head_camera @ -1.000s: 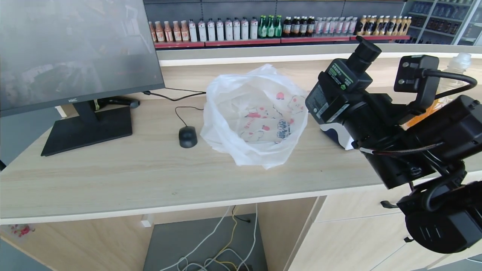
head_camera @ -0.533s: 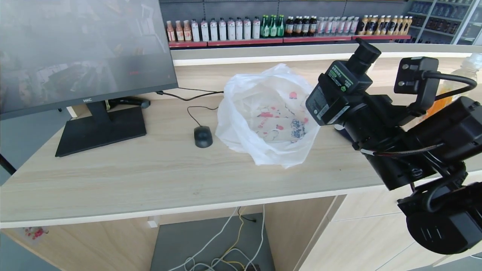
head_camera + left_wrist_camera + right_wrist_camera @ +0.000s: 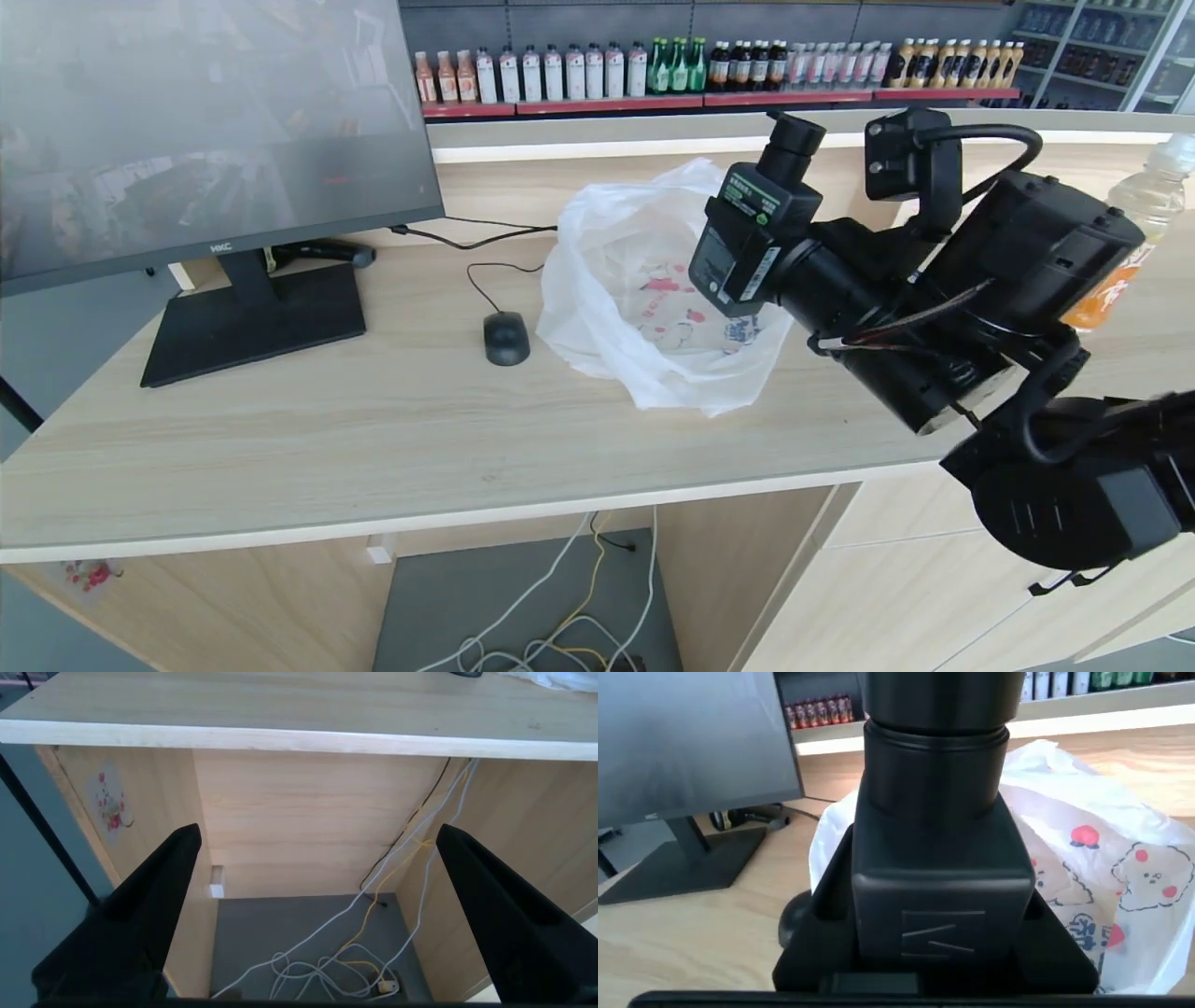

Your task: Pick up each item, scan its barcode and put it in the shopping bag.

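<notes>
Black and capped, the bottle (image 3: 752, 233) was held clamped in the right gripper (image 3: 795, 278) over the rim of the open shopping bag (image 3: 607, 308) on the counter (image 3: 373, 429). Bagging was judged to be in hand, so lowering and release were called for. The left gripper (image 3: 313, 905) was spread wide, empty, below the counter.

One shopping bag (image 3: 607, 280), one black bottle (image 3: 747, 245), one orange bottle (image 3: 1144, 201), one mouse (image 3: 506, 338)

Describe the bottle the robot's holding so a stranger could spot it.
On the wooden counter sits a white shopping bag. At its right side the right gripper holds up a black bottle: squarish, with a black cap and green-and-white label, unlike the clear orange-drink bottle farther right.
</notes>
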Tool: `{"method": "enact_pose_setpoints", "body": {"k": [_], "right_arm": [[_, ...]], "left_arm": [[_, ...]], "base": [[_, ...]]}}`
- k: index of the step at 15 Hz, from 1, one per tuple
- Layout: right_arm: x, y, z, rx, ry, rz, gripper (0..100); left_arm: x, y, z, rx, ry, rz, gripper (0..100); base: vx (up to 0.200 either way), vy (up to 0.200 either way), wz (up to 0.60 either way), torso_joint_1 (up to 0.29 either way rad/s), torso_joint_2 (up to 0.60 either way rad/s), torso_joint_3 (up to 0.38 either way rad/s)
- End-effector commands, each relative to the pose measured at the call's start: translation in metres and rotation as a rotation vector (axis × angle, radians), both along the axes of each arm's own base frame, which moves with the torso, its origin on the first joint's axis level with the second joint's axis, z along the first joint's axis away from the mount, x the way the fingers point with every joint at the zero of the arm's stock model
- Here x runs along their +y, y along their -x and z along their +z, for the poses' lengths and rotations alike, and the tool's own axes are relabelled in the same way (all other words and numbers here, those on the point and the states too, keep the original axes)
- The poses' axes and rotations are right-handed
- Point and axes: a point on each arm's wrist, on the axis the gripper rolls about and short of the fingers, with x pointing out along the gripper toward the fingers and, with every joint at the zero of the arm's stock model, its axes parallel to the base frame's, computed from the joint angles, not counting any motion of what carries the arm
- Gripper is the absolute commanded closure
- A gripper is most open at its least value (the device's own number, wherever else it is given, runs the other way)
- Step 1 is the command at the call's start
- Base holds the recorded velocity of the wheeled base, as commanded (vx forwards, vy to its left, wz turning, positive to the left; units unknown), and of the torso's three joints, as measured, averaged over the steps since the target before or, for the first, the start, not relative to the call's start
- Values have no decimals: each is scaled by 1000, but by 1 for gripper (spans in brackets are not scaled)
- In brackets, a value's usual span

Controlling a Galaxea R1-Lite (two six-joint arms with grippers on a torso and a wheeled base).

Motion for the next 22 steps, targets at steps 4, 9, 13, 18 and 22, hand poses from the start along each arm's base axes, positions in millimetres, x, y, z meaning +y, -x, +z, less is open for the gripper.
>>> {"method": "enact_pose_setpoints", "body": {"k": [4,9,13,18,22], "right_arm": [[21,-38,10,26,-37,36,100],[22,-88,-10,53,7,40,100],[31,-117,-28,57,12,32,100],[42,-137,-47,57,23,31,100],[43,-143,-59,51,88,10,100]], "left_arm": [[0,0,0,0,0,0,0],[0,0,0,0,0,0,0],[0,0,0,0,0,0,0],[0,0,0,0,0,0,0],[0,0,0,0,0,0,0]], "base": [[0,0,0,0,0,0],[0,0,0,0,0,0],[0,0,0,0,0,0],[0,0,0,0,0,0],[0,0,0,0,0,0]]}}
